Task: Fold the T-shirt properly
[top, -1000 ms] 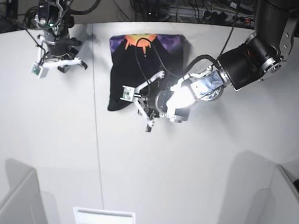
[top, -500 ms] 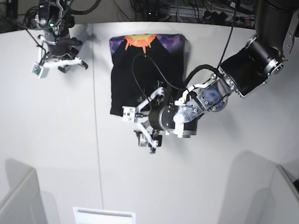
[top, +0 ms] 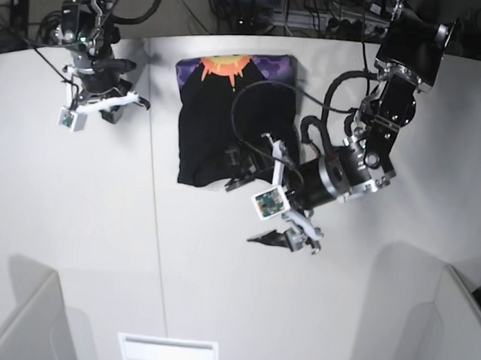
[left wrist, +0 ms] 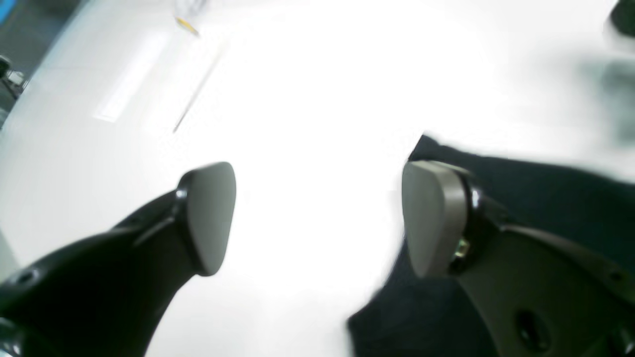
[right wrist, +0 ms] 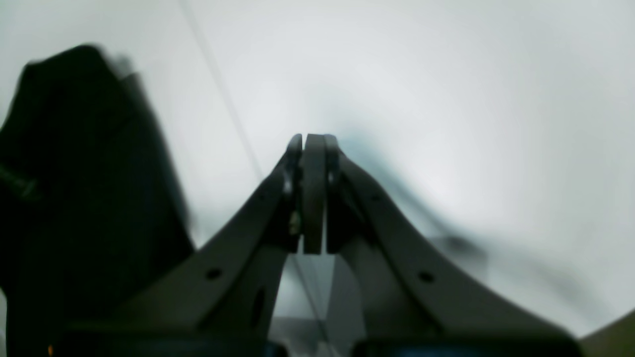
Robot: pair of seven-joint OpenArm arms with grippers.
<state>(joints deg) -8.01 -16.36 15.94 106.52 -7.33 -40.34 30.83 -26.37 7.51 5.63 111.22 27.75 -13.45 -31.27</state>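
- The T-shirt (top: 228,122) is black cloth, folded into a compact, roughly rectangular bundle lying flat on the white desk (top: 99,220).
- Its far edge shows a strip of print: an orange and yellow sun-like shape on purple; everything nearer is plain black.
- The long sides run away from the base camera; the left side is fairly straight.
- The near left corner is fairly sharp and lies flat; the near right part is hidden behind an arm.
- In the left wrist view a blurred dark corner of the T-shirt (left wrist: 536,183) lies on the desk at the right.
- In the right wrist view it appears as a blurred black mass (right wrist: 84,173) at the left.
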